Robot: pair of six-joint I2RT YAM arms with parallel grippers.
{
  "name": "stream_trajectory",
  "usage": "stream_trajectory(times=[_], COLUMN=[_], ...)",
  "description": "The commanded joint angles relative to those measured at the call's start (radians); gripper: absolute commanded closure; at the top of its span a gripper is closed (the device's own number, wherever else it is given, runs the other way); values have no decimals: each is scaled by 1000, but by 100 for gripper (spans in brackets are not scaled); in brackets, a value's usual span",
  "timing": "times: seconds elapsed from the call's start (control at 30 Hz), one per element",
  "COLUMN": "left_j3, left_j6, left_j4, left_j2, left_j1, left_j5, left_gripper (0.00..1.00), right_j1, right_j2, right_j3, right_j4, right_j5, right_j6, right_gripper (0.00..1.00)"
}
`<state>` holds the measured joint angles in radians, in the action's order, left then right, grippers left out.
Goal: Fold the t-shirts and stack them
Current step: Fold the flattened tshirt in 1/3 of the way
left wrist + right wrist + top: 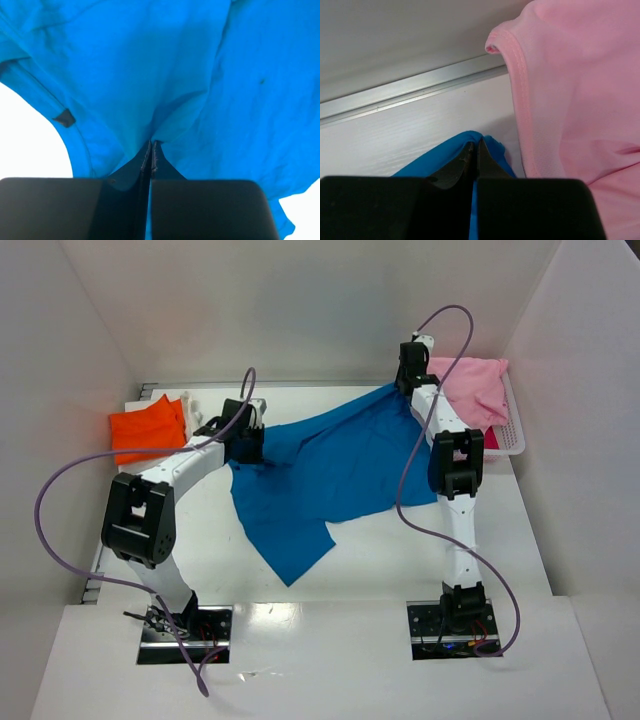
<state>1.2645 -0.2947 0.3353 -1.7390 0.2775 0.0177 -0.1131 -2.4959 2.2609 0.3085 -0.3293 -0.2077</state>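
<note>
Risk: blue t-shirt stretched mid-frame between both tools, lower hem sagging onto bench. Pinches look thin; if arms pull apart, cloth could slip out and drop bunched. Far grip sits just beside pink t-shirt at upper right, may snag it.
Left tool: jaws clamped on blue fold. Orange t-shirt upper left, apart. Right tool, farther back: jaws clamped on blue corner.
</note>
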Motion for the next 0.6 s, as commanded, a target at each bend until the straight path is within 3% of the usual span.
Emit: stream_trajectory(times=[0.0, 0.23, 0.57], left_j3=[-34, -33, 9], left_j6=[-9, -18, -79], left_j4=[-5, 15, 44], left_j2=[25, 82, 229], left_j1=[-3, -3, -79], left_j5=[63, 22, -79], left_gripper=[100, 100, 100], right_j1=[10, 10, 10], right_j2=[-20, -18, 130], right_j3=[51, 15, -139], right_j4=[-17, -8, -28], right_j5=[-22, 1, 45], right_j6=[30, 19, 19], right_gripper=[98, 98, 100])
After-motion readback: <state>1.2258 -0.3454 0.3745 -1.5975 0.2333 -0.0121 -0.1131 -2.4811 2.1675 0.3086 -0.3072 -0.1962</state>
